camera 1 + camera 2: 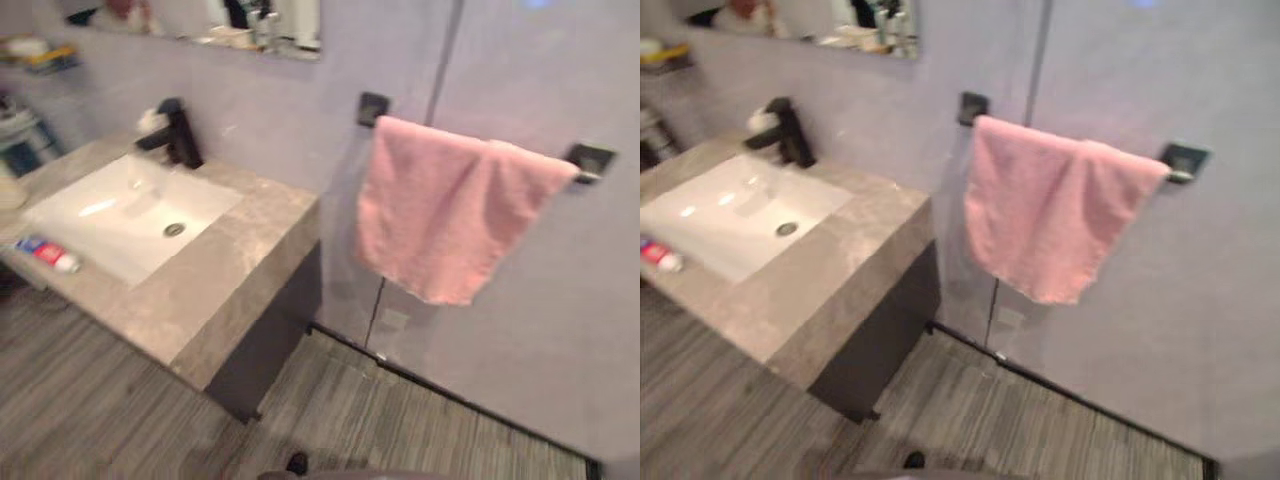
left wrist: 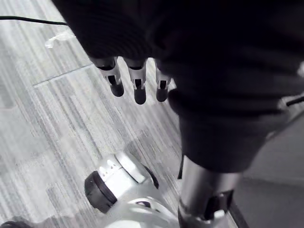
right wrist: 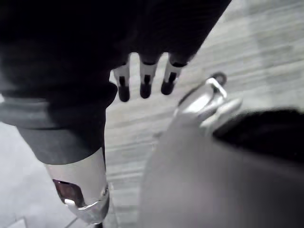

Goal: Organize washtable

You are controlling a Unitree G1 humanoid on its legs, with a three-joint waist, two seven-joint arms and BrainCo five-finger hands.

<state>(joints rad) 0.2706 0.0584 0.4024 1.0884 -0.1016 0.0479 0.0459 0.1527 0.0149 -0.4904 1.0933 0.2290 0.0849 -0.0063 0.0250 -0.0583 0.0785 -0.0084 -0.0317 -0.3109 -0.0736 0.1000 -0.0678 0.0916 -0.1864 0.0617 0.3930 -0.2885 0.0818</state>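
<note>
A grey stone washtable (image 1: pixel 235 265) stands at the left with a white sink basin (image 1: pixel 125 215) set into it. A black faucet (image 1: pixel 180 135) rises at the back of the basin. A red, white and blue toothpaste tube (image 1: pixel 47 252) lies on the front ledge of the counter. A pink towel (image 1: pixel 445 210) hangs over a wall bar to the right of the washtable. My left hand (image 2: pixel 137 85) hangs down over the floor with straight fingers, holding nothing. My right hand (image 3: pixel 145 81) hangs the same way, fingers relaxed and empty.
A mirror (image 1: pixel 210 22) is on the wall above the faucet. A wall shelf (image 1: pixel 40 55) with small items sits at the far left. A pale round object (image 1: pixel 8 190) shows at the left edge. Grey striped floor (image 1: pixel 400 420) spreads below the towel.
</note>
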